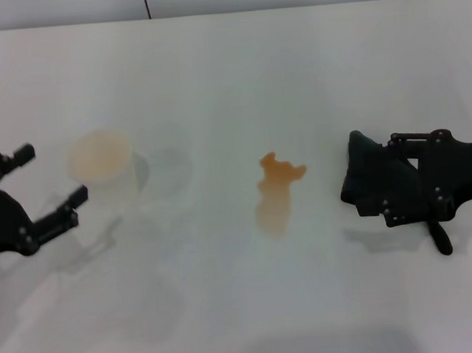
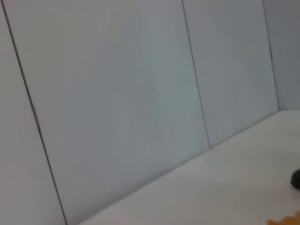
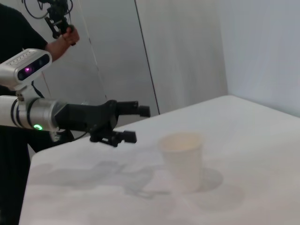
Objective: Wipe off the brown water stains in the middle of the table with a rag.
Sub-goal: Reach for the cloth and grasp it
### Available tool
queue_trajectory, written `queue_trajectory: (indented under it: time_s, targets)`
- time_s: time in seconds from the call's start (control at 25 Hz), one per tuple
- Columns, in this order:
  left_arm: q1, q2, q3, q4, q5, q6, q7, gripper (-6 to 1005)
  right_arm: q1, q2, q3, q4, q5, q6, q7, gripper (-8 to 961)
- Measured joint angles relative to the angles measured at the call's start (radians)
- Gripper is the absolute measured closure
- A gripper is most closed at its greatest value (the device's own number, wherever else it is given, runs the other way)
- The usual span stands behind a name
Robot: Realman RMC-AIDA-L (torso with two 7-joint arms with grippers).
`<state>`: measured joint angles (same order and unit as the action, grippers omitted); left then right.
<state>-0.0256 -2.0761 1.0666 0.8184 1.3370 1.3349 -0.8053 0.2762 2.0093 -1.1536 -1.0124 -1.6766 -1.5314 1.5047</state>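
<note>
Head view: stain (image 1: 278, 191) lies mid-worktop (image 1: 212, 80), just left of the right gripper (image 1: 366, 184) clamped on the rag (image 1: 360, 175); left gripper (image 1: 50, 184) hovers spread, empty.

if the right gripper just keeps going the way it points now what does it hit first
Most likely the brown water stains. The right gripper, shut on the rag, points toward the robot's left across the table, and the stain is the first thing in that line. The cup sits farther on; height above the table is unclear.
</note>
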Motion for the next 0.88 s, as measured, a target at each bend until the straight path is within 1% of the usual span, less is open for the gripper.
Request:
queue_trajectory:
  time_s: [0.12,0.2,0.28,0.4,0.48,0.64,0.72,0.8,0.88]
  targets:
    - [-0.034,0.007,-0.054,0.052,0.067,0.003,-0.083,109,0.004,0.000,-0.002,-0.005,0.018,-0.005,0.019,117]
    - [-0.078,0.015,-0.108,0.072,0.135,0.017,-0.144,109,0.008,0.000,-0.008,-0.014,0.042,-0.006,0.029,117]
    - [-0.131,0.029,-0.168,0.075,0.191,0.049,-0.190,110,0.010,0.000,-0.016,-0.030,0.063,-0.005,0.044,117]
    - [-0.194,0.055,-0.223,0.073,0.238,0.100,-0.240,110,0.010,0.000,-0.023,-0.058,0.080,0.000,0.079,118]
    - [-0.227,0.074,-0.232,0.077,0.252,0.125,-0.273,110,0.011,0.000,-0.024,-0.076,0.089,0.003,0.109,118]
    - [-0.292,0.121,-0.236,0.086,0.265,0.193,-0.370,110,0.011,0.000,-0.026,-0.111,0.107,0.006,0.161,119]
    - [-0.315,0.138,-0.237,0.091,0.283,0.225,-0.413,110,0.012,0.000,-0.026,-0.128,0.108,0.013,0.181,120]
    - [-0.329,0.145,-0.237,0.104,0.320,0.256,-0.451,110,0.012,0.000,-0.024,-0.142,0.108,0.018,0.195,120]
    - [-0.334,0.145,-0.237,0.124,0.353,0.282,-0.482,109,0.013,0.000,-0.020,-0.150,0.106,0.019,0.204,120]
